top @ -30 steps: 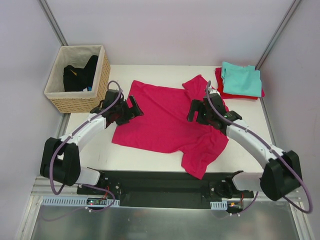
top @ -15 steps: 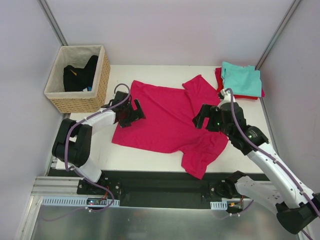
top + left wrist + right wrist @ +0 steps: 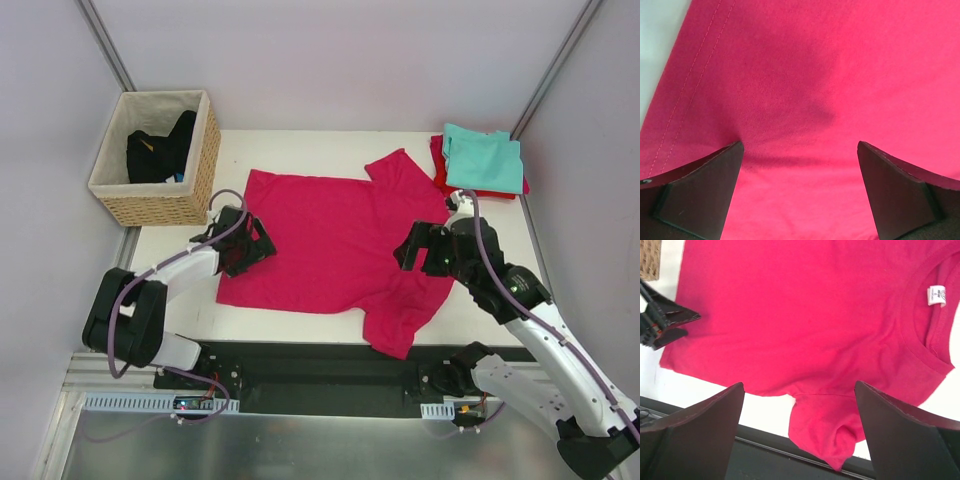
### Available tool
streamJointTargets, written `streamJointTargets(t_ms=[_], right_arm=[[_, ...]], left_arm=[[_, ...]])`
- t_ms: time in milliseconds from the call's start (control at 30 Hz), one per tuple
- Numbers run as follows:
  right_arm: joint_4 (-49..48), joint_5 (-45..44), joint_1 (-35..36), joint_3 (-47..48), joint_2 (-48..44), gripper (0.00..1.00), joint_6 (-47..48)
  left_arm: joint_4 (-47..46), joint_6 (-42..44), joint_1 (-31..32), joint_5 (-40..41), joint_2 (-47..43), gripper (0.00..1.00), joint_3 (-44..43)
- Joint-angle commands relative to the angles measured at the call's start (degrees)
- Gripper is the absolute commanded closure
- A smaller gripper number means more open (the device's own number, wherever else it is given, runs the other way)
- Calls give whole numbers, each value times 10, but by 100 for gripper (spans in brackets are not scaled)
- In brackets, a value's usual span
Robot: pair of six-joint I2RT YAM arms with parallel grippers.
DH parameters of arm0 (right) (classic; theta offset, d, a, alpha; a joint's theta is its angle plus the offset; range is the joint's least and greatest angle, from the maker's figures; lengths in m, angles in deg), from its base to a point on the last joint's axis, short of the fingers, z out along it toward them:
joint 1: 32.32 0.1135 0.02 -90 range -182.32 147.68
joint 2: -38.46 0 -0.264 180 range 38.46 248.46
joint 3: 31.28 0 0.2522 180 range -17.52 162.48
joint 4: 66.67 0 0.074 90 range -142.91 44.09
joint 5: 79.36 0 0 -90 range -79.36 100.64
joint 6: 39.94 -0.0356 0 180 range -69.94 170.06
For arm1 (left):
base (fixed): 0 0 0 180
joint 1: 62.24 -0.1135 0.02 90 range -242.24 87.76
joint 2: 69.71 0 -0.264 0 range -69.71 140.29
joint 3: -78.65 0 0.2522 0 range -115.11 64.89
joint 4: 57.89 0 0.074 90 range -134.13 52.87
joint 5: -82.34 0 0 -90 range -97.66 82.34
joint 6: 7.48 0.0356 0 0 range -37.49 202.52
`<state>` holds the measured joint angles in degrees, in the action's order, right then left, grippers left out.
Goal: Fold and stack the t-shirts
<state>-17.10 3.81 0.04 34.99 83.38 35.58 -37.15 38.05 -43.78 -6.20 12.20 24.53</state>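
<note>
The magenta-pink t-shirt lies spread on the white table, front up. Its white neck label shows at the collar, on the right. One sleeve droops over the table's front edge. My left gripper is low over the shirt's left hem, open, with pink cloth between its fingers and nothing pinched. My right gripper hovers open above the shirt's right side, and its wrist view takes in most of the shirt. A folded teal t-shirt rests on a red one at the back right.
A wicker basket holding dark clothes stands at the back left, close to the left arm. The black base rail runs along the front edge. Grey walls enclose the table on three sides.
My left gripper slid toward the near left along the hem, and the shirt's left side now lies flatter and wider. My right gripper rose and drew back toward the near right, still open.
</note>
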Motion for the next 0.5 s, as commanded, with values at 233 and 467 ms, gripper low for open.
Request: streamJointTargets(t_ms=[233, 467], right_arm=[[26, -4, 2, -29, -31, 4, 9], [37, 83, 14, -67, -33, 4, -5]], left_arm=[[105, -23, 6, 66, -118, 1, 52], [117, -12, 7, -4, -218, 1, 49]])
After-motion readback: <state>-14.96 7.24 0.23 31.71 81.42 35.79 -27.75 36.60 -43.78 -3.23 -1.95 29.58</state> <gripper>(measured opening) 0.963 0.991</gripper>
